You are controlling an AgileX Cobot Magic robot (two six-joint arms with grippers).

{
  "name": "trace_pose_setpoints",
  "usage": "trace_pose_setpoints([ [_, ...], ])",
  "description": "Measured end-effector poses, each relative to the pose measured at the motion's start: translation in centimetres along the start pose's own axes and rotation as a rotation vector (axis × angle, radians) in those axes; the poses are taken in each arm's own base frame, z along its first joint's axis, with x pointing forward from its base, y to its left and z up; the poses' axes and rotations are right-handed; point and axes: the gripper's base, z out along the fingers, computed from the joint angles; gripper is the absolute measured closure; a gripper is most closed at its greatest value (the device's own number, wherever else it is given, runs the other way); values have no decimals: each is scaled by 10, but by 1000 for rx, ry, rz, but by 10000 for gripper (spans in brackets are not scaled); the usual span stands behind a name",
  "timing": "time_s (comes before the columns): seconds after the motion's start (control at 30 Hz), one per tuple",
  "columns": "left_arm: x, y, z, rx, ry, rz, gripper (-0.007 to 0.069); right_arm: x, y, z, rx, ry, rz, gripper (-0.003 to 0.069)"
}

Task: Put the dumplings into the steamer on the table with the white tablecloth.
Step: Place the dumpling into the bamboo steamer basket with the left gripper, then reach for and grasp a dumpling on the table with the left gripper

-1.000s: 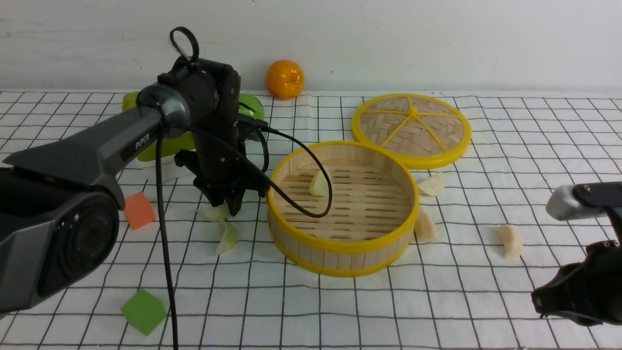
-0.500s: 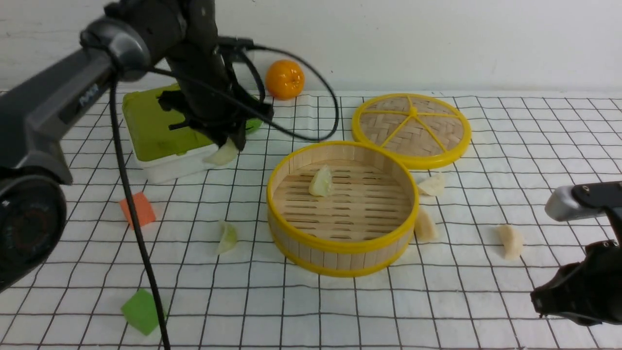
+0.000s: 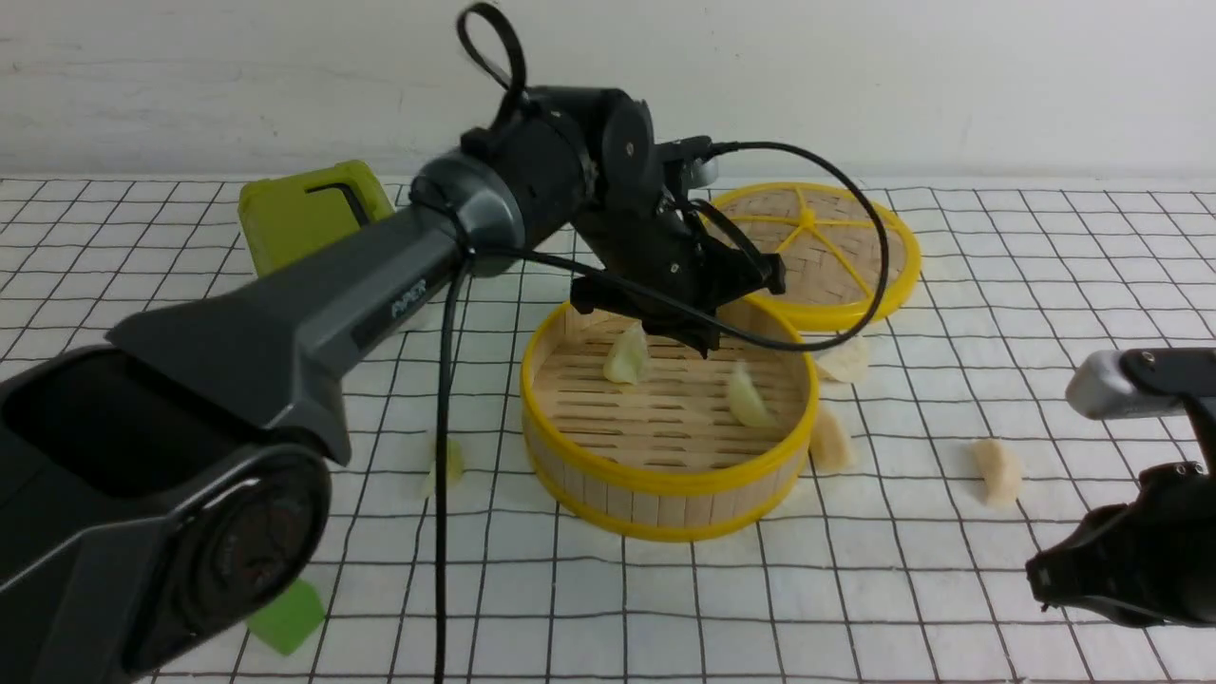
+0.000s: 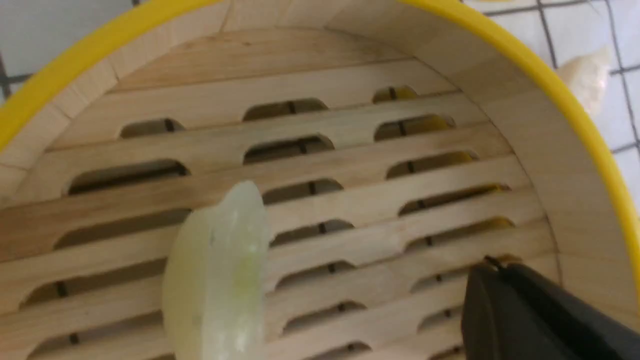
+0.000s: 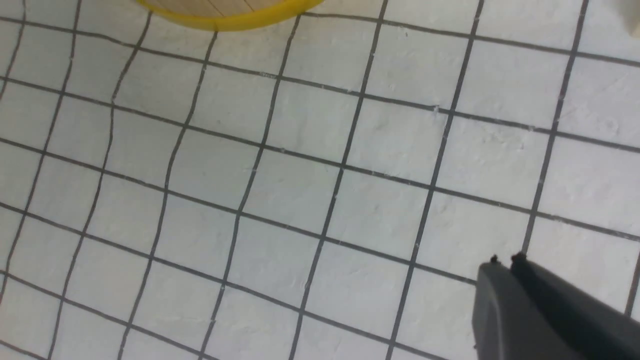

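Note:
The steamer (image 3: 665,475) stands mid-table on the white tablecloth (image 3: 902,608). Two green dumplings are inside it, one at the back left (image 3: 627,356) and one toward the right (image 3: 748,397). My left gripper (image 3: 701,340) hangs over the steamer's back part, its fingertips together and holding nothing. In the left wrist view, this gripper (image 4: 495,261) is above the slatted floor, with a green dumpling (image 4: 215,280) free beside it. A third green dumpling (image 3: 448,465) lies left of the steamer. White dumplings lie right of it (image 3: 845,361), (image 3: 829,439), (image 3: 997,470). My right gripper (image 3: 1040,581) (image 5: 505,259) is shut over bare cloth.
The woven lid (image 3: 817,256) lies flat behind the steamer on the right. A green box (image 3: 304,214) sits at the back left. A green cube (image 3: 290,617) is at the front left, partly behind my left arm. The left arm's cable hangs over the steamer's back rim.
My left arm swung from above the green box to over the steamer. The green dumpling it carried now lies loose inside the steamer. The right arm barely moved.

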Motion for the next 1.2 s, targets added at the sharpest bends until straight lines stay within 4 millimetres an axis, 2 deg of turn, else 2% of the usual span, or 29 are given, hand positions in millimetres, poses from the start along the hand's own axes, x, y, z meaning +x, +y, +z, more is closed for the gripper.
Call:
trace_pose_setpoints([
  [0.17,0,8,16,-57,-55,-51,634,0,0,0,-4,-1,4,638],
  [0.27,0,10,18,-67,-54,-54,617,0,0,0,-4,-2,5,638],
  [0.37,1,8,15,-59,-31,-42,566,0,0,0,-5,-2,6,638],
  [0.6,10,-11,-13,71,154,154,349,-1,1,0,-14,-12,12,638],
  [0.73,17,-9,-5,86,209,243,278,-2,1,1,-13,-19,15,638],
  [0.97,28,0,23,71,255,285,278,-2,1,1,-15,-20,15,638],
  [1.13,27,0,26,73,243,283,366,-2,1,1,-16,-20,16,636],
  [1.2,27,0,26,74,244,283,379,-2,1,1,-17,-21,17,634],
])
